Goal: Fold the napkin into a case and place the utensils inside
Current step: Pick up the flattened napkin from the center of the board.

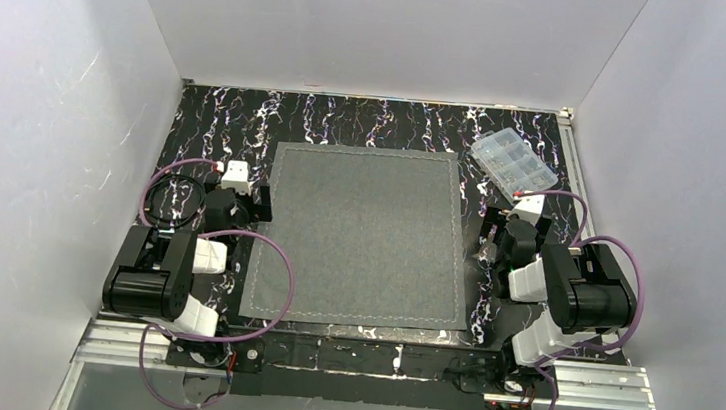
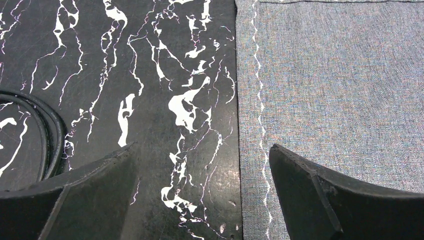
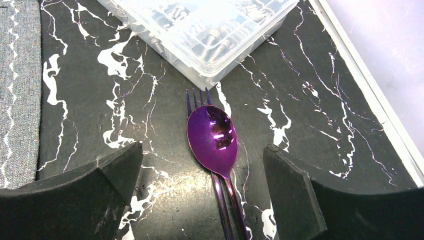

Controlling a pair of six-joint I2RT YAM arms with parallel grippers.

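The napkin [image 1: 364,235] lies flat on the table [image 2: 150,75], its stitched left edge under the wide-open, empty left hand [image 2: 202,150]; the right hand [image 3: 202,150], equally open and empty, straddles the spoon [image 3: 212,135] stacked on the fork [image 3: 197,95] beside the clear compartment box [image 3: 200,30].

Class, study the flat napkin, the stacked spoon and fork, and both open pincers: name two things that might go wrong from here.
The spoon lies on the fork, so the right pincer may lift one and leave the other, or nudge the nearby clear box. The left pincer straddles the edge of the napkin; its grip could slip and fold crooked.
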